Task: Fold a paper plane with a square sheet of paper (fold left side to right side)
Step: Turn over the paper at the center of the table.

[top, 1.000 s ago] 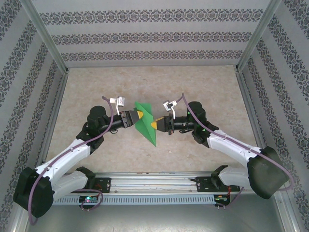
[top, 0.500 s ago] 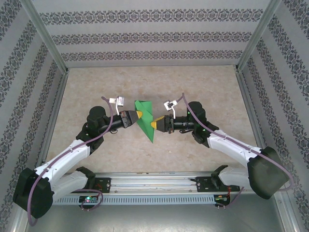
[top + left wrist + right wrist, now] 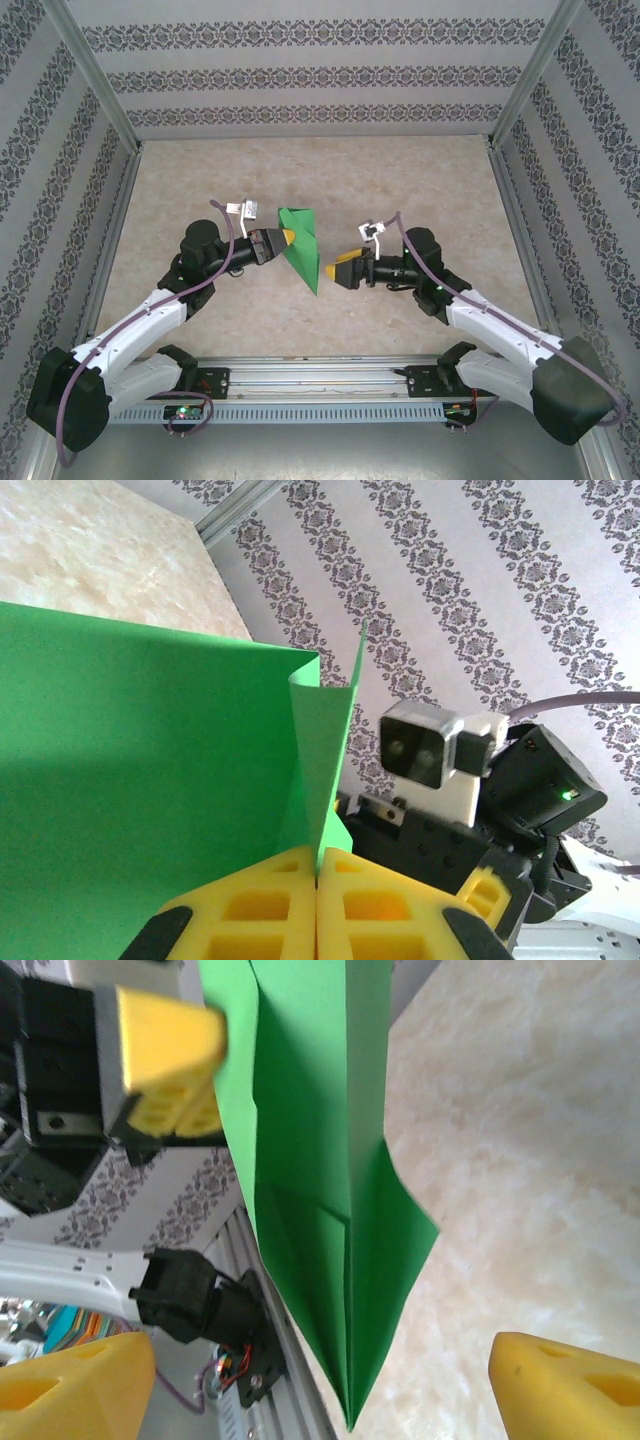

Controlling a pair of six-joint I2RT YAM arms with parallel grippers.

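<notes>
- My left jaws pinch the paper plane at its upper left edge, centre frame.
- My right jaws stand open just right of it, not touching.

Your paper plane is thin matte green paper, sharply creased; the left gripper tips look like matte yellow plastic, the table is dull mottled beige.

Two arms: white link shells, black joint housings, grey-purple cable along each. Blocky yellow plastic fingers. White wrist camera block, green status LED.
</notes>
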